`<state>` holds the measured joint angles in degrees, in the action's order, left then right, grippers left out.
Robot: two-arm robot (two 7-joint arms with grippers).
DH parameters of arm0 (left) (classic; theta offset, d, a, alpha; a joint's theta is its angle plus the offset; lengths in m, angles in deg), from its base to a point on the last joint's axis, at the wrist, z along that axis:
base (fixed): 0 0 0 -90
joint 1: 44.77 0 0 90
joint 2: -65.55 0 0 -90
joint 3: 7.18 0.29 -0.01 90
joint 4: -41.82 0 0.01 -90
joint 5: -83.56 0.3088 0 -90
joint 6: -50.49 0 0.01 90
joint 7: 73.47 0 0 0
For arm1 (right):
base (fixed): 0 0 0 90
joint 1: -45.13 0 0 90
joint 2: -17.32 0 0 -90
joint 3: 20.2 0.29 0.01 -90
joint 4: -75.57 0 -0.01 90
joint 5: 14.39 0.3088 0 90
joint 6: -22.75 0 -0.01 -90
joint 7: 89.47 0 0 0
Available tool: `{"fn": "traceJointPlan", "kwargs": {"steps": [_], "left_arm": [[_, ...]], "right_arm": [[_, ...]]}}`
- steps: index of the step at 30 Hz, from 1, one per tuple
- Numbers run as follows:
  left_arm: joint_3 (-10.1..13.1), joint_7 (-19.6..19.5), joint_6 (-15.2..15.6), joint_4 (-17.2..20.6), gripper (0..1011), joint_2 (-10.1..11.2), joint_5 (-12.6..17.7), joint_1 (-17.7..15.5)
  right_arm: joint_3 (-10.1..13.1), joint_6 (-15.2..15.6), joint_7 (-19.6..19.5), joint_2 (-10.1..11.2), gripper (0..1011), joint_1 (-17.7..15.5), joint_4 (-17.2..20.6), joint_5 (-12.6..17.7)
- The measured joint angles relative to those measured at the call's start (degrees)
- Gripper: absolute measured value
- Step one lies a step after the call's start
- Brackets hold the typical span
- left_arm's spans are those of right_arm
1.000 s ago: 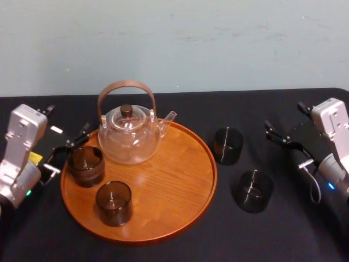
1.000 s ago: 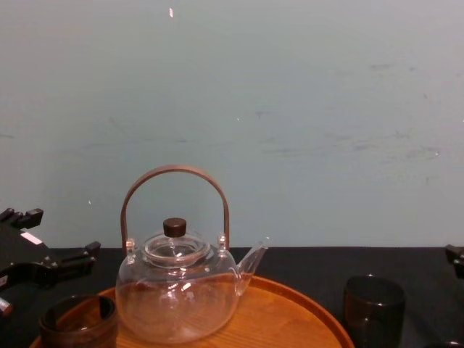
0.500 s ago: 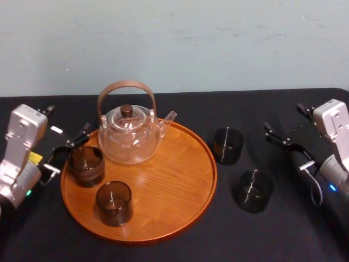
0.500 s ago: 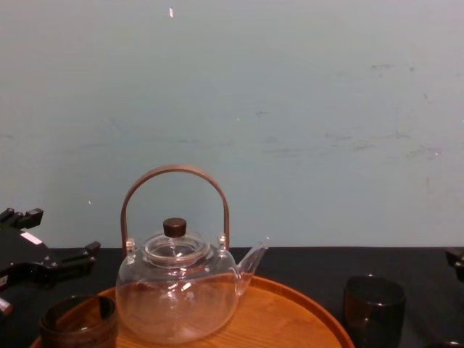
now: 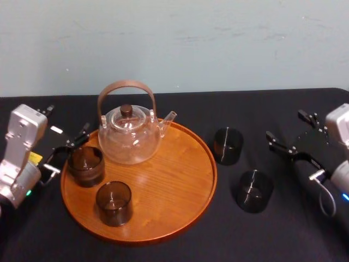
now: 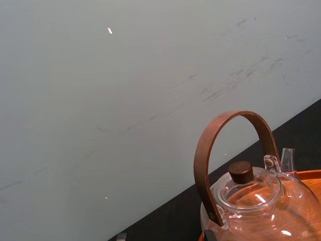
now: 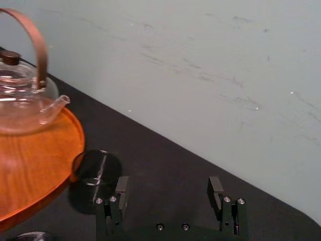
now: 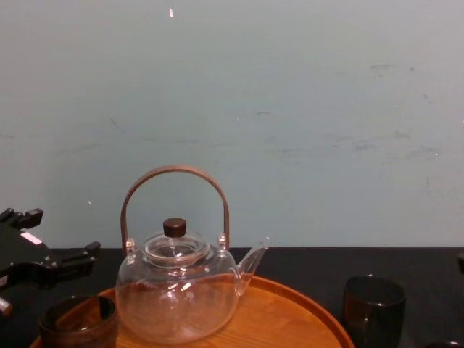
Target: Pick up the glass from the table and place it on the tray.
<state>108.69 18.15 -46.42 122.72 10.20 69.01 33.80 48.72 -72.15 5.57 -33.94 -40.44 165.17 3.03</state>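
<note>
On the table (image 5: 180, 106), at the tray's (image 5: 169, 180) three o'clock, stood a near glass (image 5: 254, 190) and a far glass (image 5: 228, 146). The right gripper (image 5: 284, 124) hung at their three o'clock, fingers wide apart and empty. The left gripper (image 5: 68, 150) idled at the tray's nine, fingers apart. Reaching for one glass might topple the other

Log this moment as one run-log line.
right tool: open, empty | left tool: open, beside tray | on tray: teapot, left glass, front glass | on table: far glass, near glass

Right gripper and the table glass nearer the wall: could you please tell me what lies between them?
Only bare black table separates the right gripper from that glass, as the head view shows.
</note>
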Motion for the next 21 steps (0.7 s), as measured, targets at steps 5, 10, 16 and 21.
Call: {"fn": "traceJointPlan", "kwargs": {"steps": [5,10,16,21], "left_arm": [[0.0,0.0,0.0,0.0,1001,0.0,0.0,0.0],[0.0,0.0,0.0,0.0,1001,0.0,0.0,0.0],[0.0,0.0,0.0,0.0,1001,0.0,0.0,0.0],[0.0,0.0,0.0,0.0,1001,0.0,0.0,0.0]], "right_arm": [[1.6,0.7,1.7,1.8,1002,-2.8,3.1,1.4],[3.5,1.8,3.3,3.5,1002,-5.9,6.3,2.9],[5.1,3.5,5.4,5.3,1003,-9.1,9.6,4.4],[6.0,4.6,7.3,6.4,1002,-11.2,11.4,4.9]]}}
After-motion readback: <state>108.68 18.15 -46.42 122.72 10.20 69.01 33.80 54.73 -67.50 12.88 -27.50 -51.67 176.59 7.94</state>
